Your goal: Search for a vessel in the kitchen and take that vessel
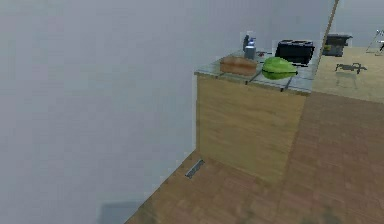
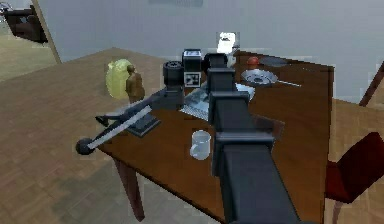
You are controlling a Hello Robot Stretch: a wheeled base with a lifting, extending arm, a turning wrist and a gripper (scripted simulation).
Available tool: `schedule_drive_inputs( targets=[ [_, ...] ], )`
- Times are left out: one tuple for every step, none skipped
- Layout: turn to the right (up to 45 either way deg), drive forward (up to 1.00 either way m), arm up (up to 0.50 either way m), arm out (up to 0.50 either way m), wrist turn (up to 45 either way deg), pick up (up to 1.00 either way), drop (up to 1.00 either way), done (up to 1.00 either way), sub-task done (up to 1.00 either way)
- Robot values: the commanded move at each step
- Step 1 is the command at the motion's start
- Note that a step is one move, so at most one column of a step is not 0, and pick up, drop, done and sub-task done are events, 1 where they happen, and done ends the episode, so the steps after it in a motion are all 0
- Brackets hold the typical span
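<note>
A white mug (image 2: 201,144) stands on the wooden table (image 2: 300,110) near its front edge, just left of the dark arm bar. My gripper (image 2: 92,141) reaches out to the left over the table's front left corner, well left of the mug. A flat dark thing (image 2: 146,126) lies on the table under the fingers (image 2: 120,122), so I cannot tell whether the gripper holds anything. A round dish (image 2: 262,77) and a white jug-like thing (image 2: 228,43) stand farther back on the table.
A yellow-green lump (image 2: 121,78) sits at the table's left edge, and papers (image 2: 200,100) lie mid-table. A red chair (image 2: 355,170) stands at the right. In the forward view, a wooden counter (image 1: 250,125) against the wall bears a brown box (image 1: 238,66), a green thing (image 1: 277,68) and a black appliance (image 1: 295,52).
</note>
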Motion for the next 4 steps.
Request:
schedule_drive_inputs(
  targets=[
    [0.0, 0.0, 0.0, 0.0, 45.0, 0.0, 0.0, 0.0, 0.0],
    [0.0, 0.0, 0.0, 0.0, 45.0, 0.0, 0.0, 0.0, 0.0],
    [0.0, 0.0, 0.0, 0.0, 9.0, 0.0, 0.0, 0.0, 0.0],
    [0.0, 0.0, -0.24, 0.0, 0.0, 0.0, 0.0, 0.0, 0.0]
  ],
)
